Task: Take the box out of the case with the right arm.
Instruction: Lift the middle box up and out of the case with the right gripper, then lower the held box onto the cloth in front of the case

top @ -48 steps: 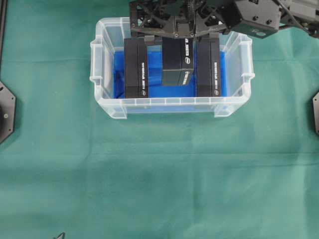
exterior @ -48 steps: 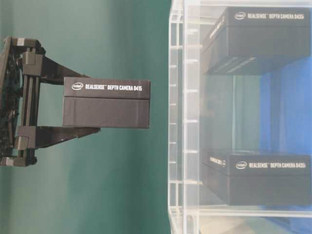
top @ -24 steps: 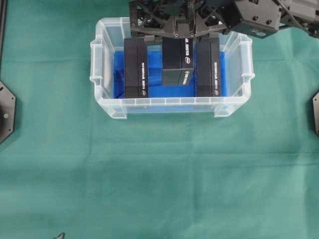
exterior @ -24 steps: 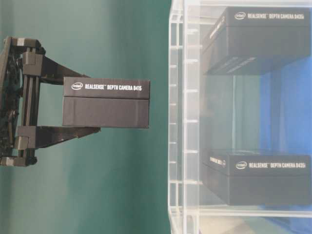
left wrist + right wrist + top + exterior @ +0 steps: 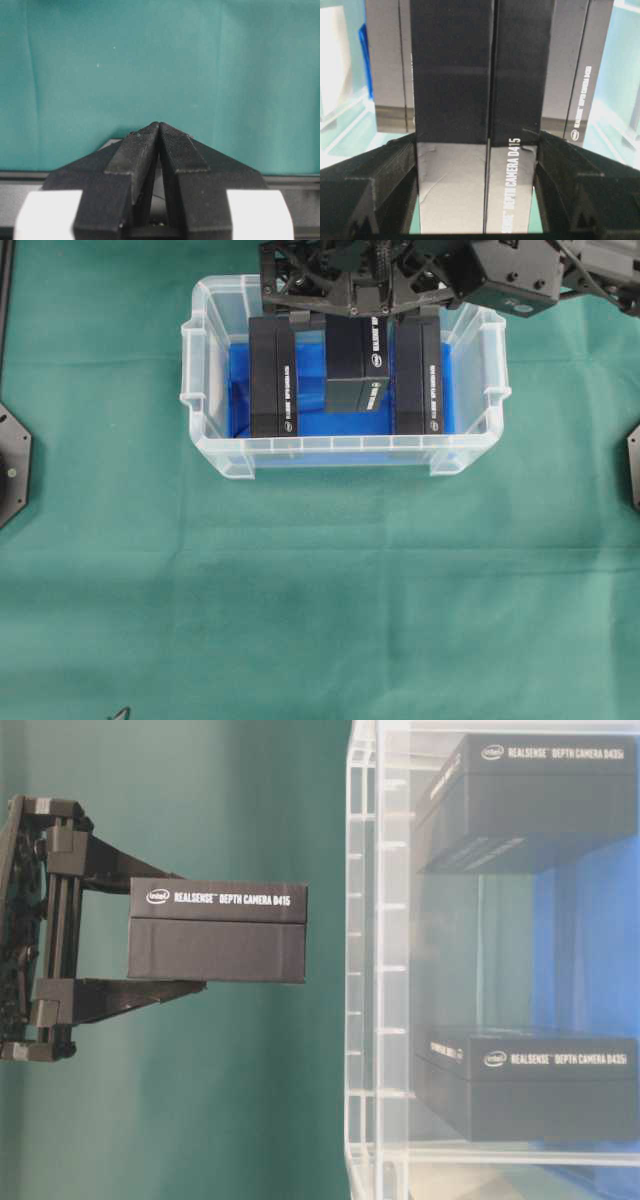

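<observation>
While the green cloth point(image 5: 320, 600) covers the whole table under everything, the case point(image 5: 205, 390) stands on it below the right pincer point(image 5: 357, 312). It is a clear plastic bin with a blue bottom, and in the overhead view the pincer hangs over its far part. Inside the case, two black boxes stand on edge, one to each side of the pincer: the left box point(image 5: 272, 380) and the right box point(image 5: 418, 380). Both are lower than the pincer and apart from it.

Between them, the middle box point(image 5: 357, 365) is gripped by the right pincer, with one finger pressed on each of its long sides, as the right wrist view shows point(image 5: 477, 150). In the table-level view this box point(image 5: 218, 932) is outside the case wall, clear of its rim, and its end points away from the pincer toward the case. White letters on it read "REALSENSE DEPTH CAMERA D415".

The left pincer point(image 5: 159, 131) is closed on nothing, its two tips touching, with only green cloth in front of it.
</observation>
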Robot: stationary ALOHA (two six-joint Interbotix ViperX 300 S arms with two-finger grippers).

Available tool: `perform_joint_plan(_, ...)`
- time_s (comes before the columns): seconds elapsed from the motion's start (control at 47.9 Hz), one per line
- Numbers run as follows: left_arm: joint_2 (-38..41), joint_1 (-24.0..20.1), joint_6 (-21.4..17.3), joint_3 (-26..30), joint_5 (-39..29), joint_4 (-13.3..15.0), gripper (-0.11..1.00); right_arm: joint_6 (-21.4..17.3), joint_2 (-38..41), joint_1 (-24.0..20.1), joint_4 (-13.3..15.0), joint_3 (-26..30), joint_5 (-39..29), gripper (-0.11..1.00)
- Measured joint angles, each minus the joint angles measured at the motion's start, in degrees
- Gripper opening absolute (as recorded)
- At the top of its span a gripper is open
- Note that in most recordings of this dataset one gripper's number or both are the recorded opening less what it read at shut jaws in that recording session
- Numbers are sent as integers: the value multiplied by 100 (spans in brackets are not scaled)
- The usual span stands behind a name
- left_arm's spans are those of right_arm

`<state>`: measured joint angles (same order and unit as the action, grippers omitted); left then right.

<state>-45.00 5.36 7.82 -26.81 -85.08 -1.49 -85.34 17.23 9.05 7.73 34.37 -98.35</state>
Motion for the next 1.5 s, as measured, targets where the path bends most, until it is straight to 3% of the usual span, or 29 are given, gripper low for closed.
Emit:
perform_joint_plan(0.376, 0, 0, 0, 9, 9, 0, 2, -88, 0, -176, 9, 0, 0, 65)
perform_joint_plan(0.606, 9, 0, 0, 0, 0, 0, 2, -483, 0, -606, 9, 0, -132, 65)
perform_joint_plan(1.19, 26, 0, 0, 0, 9, 0, 2, -2188, 0, -2180, 9, 0, -237, 65)
perform_joint_plan(1.503, 26, 0, 0, 0, 0, 0, 2, -2452, 0, -2540, 9, 0, -237, 65)
